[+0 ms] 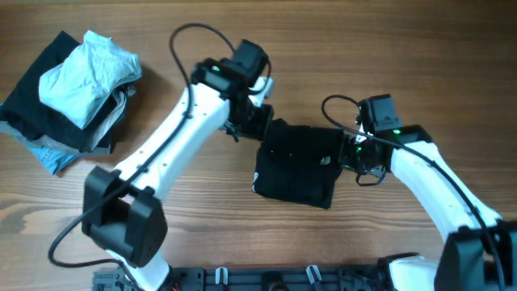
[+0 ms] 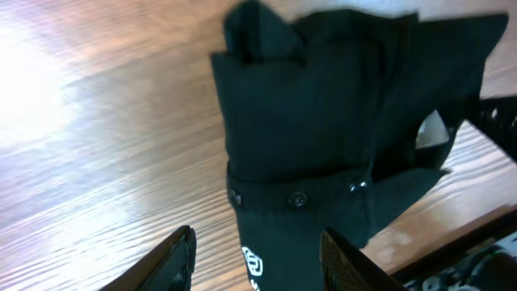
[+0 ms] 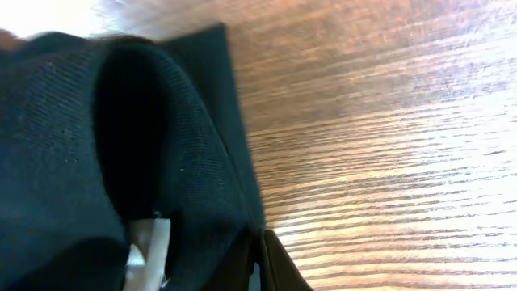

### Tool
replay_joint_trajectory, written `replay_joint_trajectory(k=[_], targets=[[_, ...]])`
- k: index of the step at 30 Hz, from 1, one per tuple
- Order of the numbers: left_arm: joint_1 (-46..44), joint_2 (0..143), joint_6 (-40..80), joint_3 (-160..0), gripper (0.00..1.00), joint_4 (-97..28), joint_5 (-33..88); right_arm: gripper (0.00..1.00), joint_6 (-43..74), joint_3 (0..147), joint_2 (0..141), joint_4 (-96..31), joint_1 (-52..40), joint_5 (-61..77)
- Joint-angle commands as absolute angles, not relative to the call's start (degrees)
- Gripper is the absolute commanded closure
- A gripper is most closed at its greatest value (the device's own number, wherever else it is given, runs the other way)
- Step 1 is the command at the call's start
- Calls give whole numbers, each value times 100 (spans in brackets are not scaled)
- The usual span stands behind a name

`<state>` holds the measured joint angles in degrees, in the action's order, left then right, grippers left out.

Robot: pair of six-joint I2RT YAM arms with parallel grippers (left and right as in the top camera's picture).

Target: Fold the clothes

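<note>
Black buttoned garment (image 1: 295,166) extends straight ahead of the left gripper (image 2: 257,234), whose jaws stand spread astride it; right gripper (image 1: 349,152) at opposite edge, nearly closed.

arms: 2, left arm (image 1: 174,133) and right arm (image 1: 428,182) | grippers: 2, left gripper (image 1: 260,123) and right gripper (image 1: 347,155) | black garment (image 1: 297,164) lying apart: 1 | snap buttons (image 2: 297,198) showing on it: 3 | white logo (image 2: 253,264) on it: 1 | pile of clothes (image 1: 69,89): 1, pieces too overlapped to count | table (image 1: 202,226): 1
</note>
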<state>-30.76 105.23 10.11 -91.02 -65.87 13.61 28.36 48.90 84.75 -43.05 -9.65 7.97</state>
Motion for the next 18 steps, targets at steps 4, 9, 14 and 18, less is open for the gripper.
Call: replay_joint_trajectory(k=[4, 9, 14, 18], targets=[[-3557, 10766, 943, -8252, 72, -5754, 1559, 80, 2742, 4952, 8527, -4318, -819, 626], [-3673, 11107, 1396, -7260, 93, -4635, 1562, 81, 2672, 4952, 8407, -4379, -805, 862], [-3883, 11382, 1391, -6923, 87, -3719, 1730, 81, 2176, 4952, 8143, -4257, -805, 1619], [-3780, 11260, 1393, -7260, 75, -4318, 1734, 81, 1806, 4950, 8042, -4112, -805, 2637]])
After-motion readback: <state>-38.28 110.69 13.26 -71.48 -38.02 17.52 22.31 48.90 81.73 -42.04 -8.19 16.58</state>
